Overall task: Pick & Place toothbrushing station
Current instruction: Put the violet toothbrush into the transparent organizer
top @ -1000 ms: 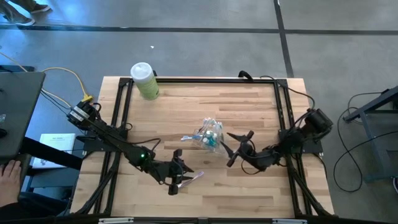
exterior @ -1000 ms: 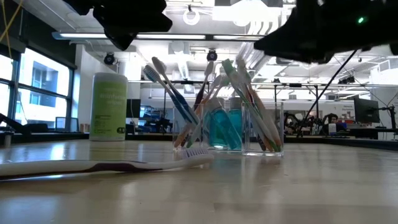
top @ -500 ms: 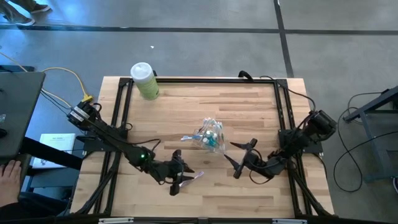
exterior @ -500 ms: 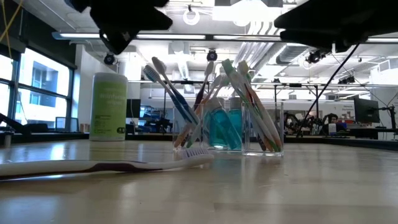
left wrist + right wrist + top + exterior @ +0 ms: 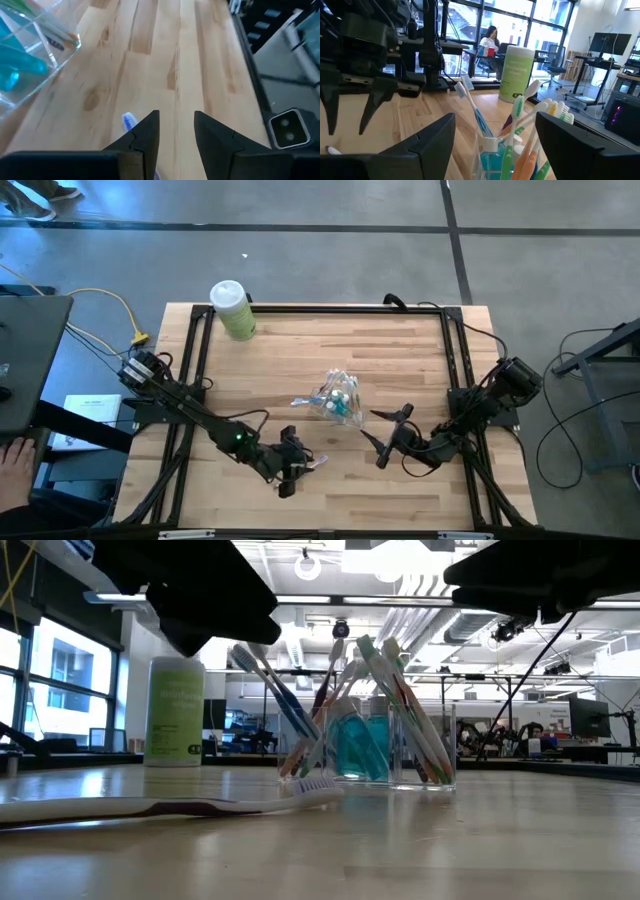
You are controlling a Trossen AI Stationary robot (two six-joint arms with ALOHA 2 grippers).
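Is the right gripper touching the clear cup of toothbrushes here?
Apart. The high view shows bare wood between the open right gripper and the clear cup; the right wrist view shows its fingers spread short of it.

cup [image 5: 338,396]: small, clear plastic, upright on the table, between the two tools, nearer the right tool [image 5: 385,436].
toothbrushes in cup [image 5: 395,700]: white, pink, green and blue handles, leaning and fanned outward, heads up.
tubes [image 5: 358,745]: teal, inside the cup among the brushes.
loose toothbrush [image 5: 170,805]: white with purple, flat on the table, under the left tool [image 5: 290,469], bristle end pointing towards the cup.
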